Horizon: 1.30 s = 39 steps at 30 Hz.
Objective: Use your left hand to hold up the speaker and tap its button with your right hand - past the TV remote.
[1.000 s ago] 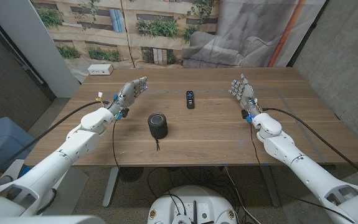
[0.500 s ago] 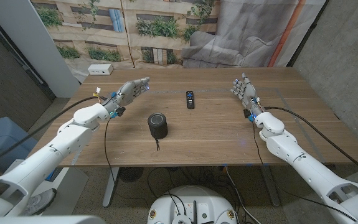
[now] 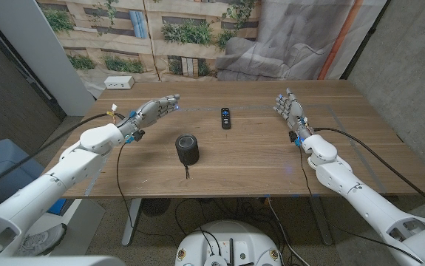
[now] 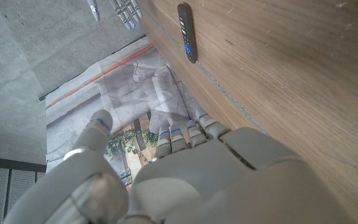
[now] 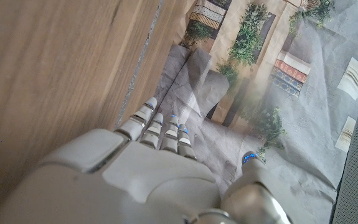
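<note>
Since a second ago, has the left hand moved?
Yes. The left hand has swung toward the TV remote, still behind and left of the unmoved speaker.

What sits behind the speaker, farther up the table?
Behind the speaker and slightly right lies the TV remote, apart from it. A white box sits at the far left corner. Nothing covers them.

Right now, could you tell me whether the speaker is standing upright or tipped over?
Upright: the speaker stands on its base on the table, round top facing up, neither hand touching it.
</note>
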### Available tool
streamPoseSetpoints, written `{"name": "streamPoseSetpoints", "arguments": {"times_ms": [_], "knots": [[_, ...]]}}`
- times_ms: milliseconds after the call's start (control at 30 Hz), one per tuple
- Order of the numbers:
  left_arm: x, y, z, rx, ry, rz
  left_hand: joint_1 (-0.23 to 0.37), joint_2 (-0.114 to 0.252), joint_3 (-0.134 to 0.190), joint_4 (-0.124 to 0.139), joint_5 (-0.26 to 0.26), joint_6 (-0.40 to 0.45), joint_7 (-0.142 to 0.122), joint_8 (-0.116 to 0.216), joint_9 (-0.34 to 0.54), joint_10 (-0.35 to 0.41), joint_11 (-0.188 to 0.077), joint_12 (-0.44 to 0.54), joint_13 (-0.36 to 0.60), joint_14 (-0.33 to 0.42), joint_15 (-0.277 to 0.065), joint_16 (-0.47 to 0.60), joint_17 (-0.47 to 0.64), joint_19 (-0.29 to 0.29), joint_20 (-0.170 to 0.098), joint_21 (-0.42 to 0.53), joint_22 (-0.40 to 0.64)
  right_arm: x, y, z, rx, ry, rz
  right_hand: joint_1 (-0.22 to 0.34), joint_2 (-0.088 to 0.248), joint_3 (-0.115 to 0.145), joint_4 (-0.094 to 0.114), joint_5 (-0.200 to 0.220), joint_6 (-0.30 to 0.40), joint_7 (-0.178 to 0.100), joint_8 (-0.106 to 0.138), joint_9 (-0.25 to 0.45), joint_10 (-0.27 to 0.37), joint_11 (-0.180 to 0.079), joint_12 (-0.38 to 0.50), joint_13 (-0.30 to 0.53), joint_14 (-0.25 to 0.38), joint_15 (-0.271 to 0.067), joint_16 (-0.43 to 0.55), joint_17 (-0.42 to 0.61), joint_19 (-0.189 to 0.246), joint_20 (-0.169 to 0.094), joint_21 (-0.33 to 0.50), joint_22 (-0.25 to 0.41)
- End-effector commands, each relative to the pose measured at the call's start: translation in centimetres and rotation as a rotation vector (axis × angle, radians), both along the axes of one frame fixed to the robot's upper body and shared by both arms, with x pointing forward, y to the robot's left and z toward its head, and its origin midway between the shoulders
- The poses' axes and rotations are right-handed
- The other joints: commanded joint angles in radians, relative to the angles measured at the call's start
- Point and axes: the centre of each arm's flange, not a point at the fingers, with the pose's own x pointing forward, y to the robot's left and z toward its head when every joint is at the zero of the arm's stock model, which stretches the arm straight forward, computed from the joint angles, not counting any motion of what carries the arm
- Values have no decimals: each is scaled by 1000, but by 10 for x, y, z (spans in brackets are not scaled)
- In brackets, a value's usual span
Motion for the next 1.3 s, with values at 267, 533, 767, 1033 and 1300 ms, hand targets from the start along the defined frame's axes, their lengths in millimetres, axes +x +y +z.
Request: {"name": "streamPoseSetpoints", "arguments": {"times_ms": [267,533,767,1033,1300], "knots": [[-10,2,-25,94,-21,-98,54,-9,13,-6,8,-21,-11,-6,5,-13,-12,-10,5,-8,-50,-5,5,0,-40,-11,1,-5,-1,-10,-28,-18,2,0,6,7,1,4,-10,-3,4,2,2,-6,3,0,4,-4,7,-4,8,-4,-1,2],[-9,6,-32,125,19,-179,142,-22,33,-5,26,-88,-3,-19,6,-74,6,-17,6,-61,-26,-9,6,-72,-36,-23,2,-10,-2,-12,-19,-19,-10,1,6,7,0,4,-12,-3,4,2,-1,-7,2,-1,0,-8,6,-7,6,-5,-3,2],[-13,14,-34,137,50,-214,204,-19,51,-4,46,-112,-6,-17,6,-116,8,-17,6,-102,-18,-10,6,-111,-34,-22,2,-9,-2,-15,-12,-7,-22,2,7,7,-1,4,-12,-2,5,2,-1,-6,3,-1,0,-7,7,-11,4,-7,-5,2],[-16,19,-30,218,74,-250,255,-20,64,-4,63,-139,-13,-18,6,-156,12,-18,6,-132,-15,-9,6,-148,-34,-23,1,-5,-2,-15,-26,1,-31,3,8,7,-1,4,-12,-2,6,2,-1,-6,3,-2,0,-10,8,-14,4,-7,-5,2],[-18,28,-27,348,122,-270,316,-31,77,-3,76,-205,-21,-27,7,-219,28,-20,6,-186,10,-11,7,-202,-14,-23,1,-3,3,-14,-41,-5,-38,3,9,8,-1,4,-12,-2,7,1,-2,-8,4,-2,0,-8,9,-18,5,-7,-6,2]]}}
